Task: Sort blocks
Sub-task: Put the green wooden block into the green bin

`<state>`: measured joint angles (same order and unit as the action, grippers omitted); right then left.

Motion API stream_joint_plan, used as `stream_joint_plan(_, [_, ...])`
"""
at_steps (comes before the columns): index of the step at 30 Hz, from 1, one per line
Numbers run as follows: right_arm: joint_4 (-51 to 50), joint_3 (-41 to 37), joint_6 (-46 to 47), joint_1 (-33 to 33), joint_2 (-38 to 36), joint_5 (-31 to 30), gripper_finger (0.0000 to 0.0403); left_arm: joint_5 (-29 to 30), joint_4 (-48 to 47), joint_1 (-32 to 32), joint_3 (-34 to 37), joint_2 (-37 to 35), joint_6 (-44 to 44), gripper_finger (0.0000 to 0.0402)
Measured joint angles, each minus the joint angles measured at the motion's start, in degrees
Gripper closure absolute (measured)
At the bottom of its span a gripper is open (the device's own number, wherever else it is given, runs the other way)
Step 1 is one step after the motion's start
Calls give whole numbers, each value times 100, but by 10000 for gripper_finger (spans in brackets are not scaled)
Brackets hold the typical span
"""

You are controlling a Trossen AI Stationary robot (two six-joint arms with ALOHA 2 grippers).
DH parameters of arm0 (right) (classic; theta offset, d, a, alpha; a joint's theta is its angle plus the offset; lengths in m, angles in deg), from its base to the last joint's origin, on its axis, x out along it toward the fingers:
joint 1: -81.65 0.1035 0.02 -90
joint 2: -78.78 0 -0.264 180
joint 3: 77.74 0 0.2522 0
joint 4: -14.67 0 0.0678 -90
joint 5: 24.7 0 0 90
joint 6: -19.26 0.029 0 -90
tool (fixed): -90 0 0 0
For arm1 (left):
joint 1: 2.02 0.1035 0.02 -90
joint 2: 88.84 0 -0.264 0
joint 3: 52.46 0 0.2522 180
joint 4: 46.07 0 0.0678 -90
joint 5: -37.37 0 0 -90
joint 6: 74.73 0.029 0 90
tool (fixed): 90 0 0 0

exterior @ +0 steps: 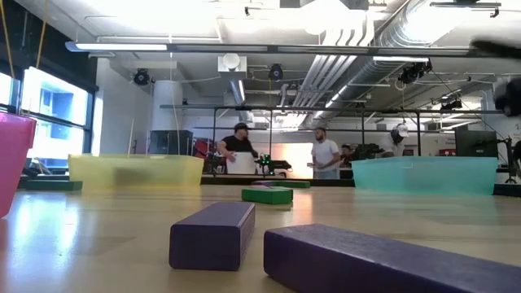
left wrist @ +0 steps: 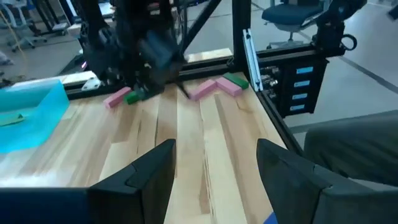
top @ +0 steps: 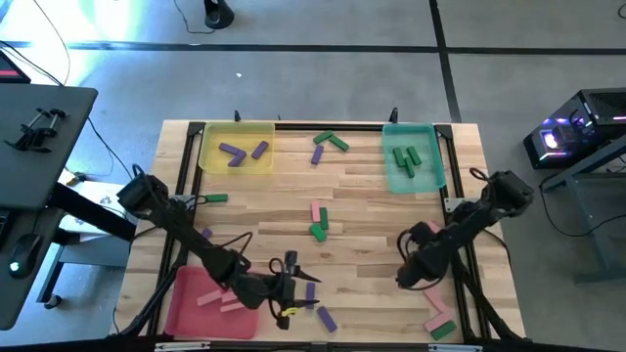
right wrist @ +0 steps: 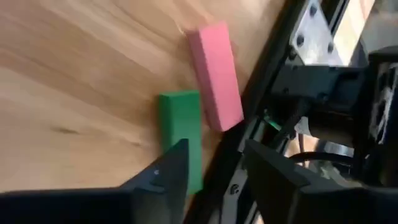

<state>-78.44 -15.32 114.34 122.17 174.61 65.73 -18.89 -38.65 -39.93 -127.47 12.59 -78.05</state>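
While small green, pink and purple rectangular blocks lie scattered over the pale wooden surface, some already rest in the yellow tray, teal tray and pink tray. The right tool hangs low by the right edge frame, its fingers apart and holding nothing, over a green block touching a pink block. The left tool stands open and empty near the front edge, beside purple blocks. Open room remains mid-surface.
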Motion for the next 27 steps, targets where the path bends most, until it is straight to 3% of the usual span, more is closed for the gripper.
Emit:
stream_joint_plan(9, [1047,-664,-433,-344,-2,162,393,107,-33,-42,0,-156,59,189])
stream_joint_plan(16, [1205,-204,-636,-337,6,7,394,126,-51,-66,0,-158,57,189])
stream_joint_plan(21, [1658,324,-844,-339,15,-519,400,126,-53,-75,0,-158,37,189])
stream_joint_plan(27, [2933,608,-1393,-354,15,-1299,401,131,-53,-94,0,-158,44,189])
